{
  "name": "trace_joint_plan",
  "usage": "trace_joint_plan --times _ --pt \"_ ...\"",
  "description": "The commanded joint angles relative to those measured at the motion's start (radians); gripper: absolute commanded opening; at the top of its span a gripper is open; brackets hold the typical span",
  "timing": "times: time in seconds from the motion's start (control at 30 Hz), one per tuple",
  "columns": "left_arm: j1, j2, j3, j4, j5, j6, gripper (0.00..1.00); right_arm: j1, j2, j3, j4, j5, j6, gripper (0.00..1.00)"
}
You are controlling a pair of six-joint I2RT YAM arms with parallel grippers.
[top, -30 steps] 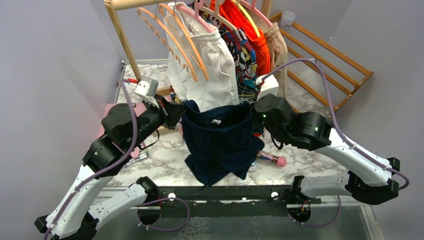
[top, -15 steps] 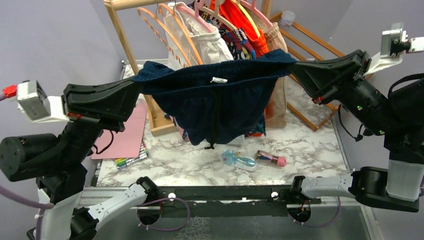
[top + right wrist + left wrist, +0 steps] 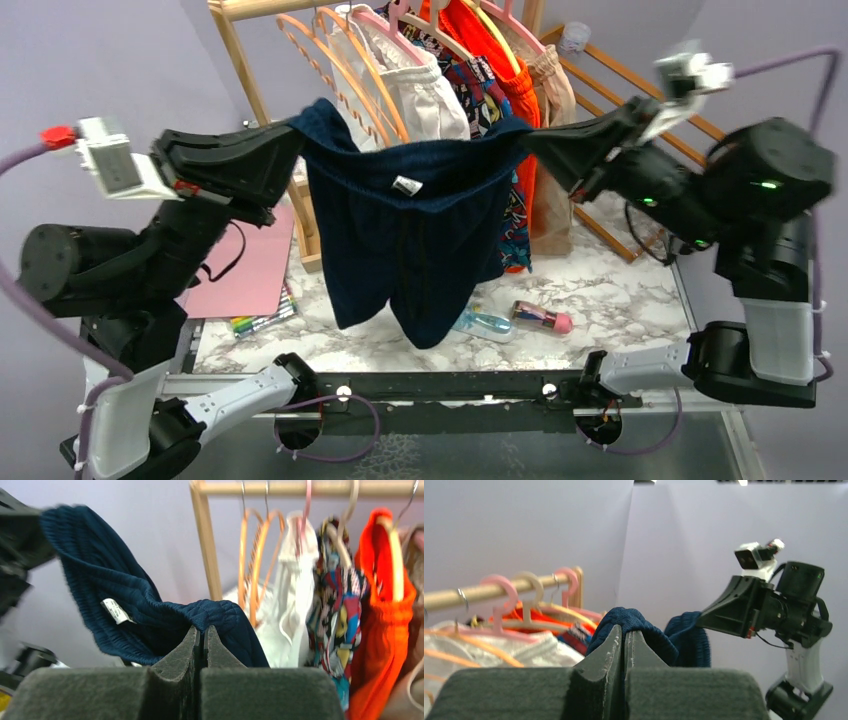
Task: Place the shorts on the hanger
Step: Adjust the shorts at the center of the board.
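the shorts point(image 3: 420, 240) hang in the air above the table point(image 3: 620, 290), waistband stretched between the two grippers. the left gripper point(image 3: 293, 148) has its fingers pressed together on one waistband end, fabric bunched just past the tips. the right gripper point(image 3: 535, 150) pinches the other end likewise. the legs droop between them, white label point(image 3: 406, 185) showing. the hanger point(image 3: 345, 75) hangs on the rail point(image 3: 245, 8) just behind the shorts.

Shorts point(image 3: 420, 240): dark navy, ribbed waistband, white label point(image 3: 406, 185). Two hangers point(image 3: 330, 70) are orange-tan and a third hanger point(image 3: 498, 579) pink, beside white shorts point(image 3: 435, 105), a multicoloured print point(image 3: 488, 95) and bright orange shorts point(image 3: 512, 80). Bench point(image 3: 620, 300): white marble veined grey, bearing a pink sheet point(image 3: 250, 270).
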Motion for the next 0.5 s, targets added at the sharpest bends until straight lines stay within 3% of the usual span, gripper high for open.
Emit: trace_joint_plan --times 0.0,0.2,0.4,0.47 --pt "0.002 0.027 0.122 0.077 -0.032 0.076 0.0 -0.002 -0.059 0.059 0.157 -0.096 -0.032 0.01" --pt "0.003 -0.057 -0.058 0.125 -0.073 0.061 0.0 -0.003 -0.168 -0.202 0.207 -0.01 -0.038 0.01" --pt "0.003 -0.003 0.117 0.174 0.089 0.035 0.0 -0.002 -0.151 -0.033 0.296 -0.513 -0.046 0.01" --pt "0.003 0.001 0.15 0.216 0.142 0.021 0.0 -0.002 -0.161 -0.011 0.37 -0.608 -0.023 0.01"
